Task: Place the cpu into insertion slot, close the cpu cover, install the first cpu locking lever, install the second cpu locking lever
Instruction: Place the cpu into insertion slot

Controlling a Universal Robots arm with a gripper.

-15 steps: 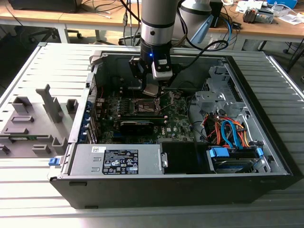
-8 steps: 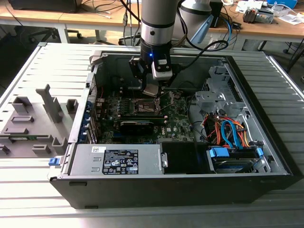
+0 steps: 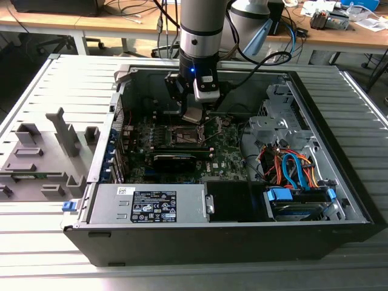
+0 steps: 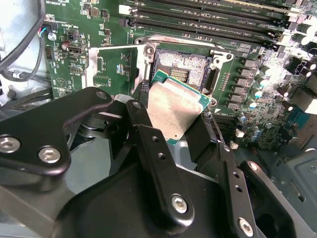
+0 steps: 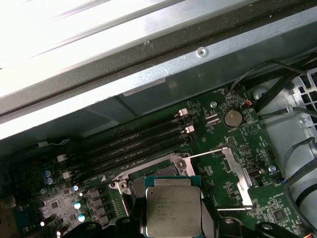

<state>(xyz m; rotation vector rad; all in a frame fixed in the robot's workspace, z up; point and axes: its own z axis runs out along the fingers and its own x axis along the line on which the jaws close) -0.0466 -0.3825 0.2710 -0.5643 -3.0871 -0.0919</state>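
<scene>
- One robot arm [image 3: 199, 30] reaches down into an open computer case [image 3: 242, 233] in the exterior view. The case lies on its side on a grey slatted table [image 3: 48, 85].
- At the arm's lower end, the end effector [image 3: 194, 119] grips the cpu [image 3: 191, 114], a small silvery square. It is held just above the green motherboard [image 3: 227, 154].
- Below the chip lies the insertion slot [image 3: 182, 135], a dark square. From this angle I cannot tell whether the chip touches it.
- A silver power supply [image 3: 151, 205] sits along the case's near wall. Blue and orange cables [image 3: 291, 170] lie towards the exterior view's right.
- In the second wrist view, two black fingers [image 4: 148, 141] press on opposite edges of the cpu [image 4: 176, 109]. The end effector [image 4: 171, 120] is narrowed onto it.
- Here the chip is tilted, silvery face up with a green edge showing. One corner overlaps the rim of the insertion slot [image 4: 183, 67], whose contact field lies bare.
- The cpu cover [image 4: 141, 62], a thin metal frame, is swung open and lies beside the socket. Long black memory slots [image 4: 208, 15] run beyond it.
- In the first wrist view, the cpu [image 5: 173, 212] hangs in front of the insertion slot [image 5: 166, 171] and hides part of it.
- The cpu cover [image 5: 237, 173] stands open to one side of the socket. The memory slots [image 5: 138, 144] lie between the socket and the case wall [image 5: 163, 79].
</scene>
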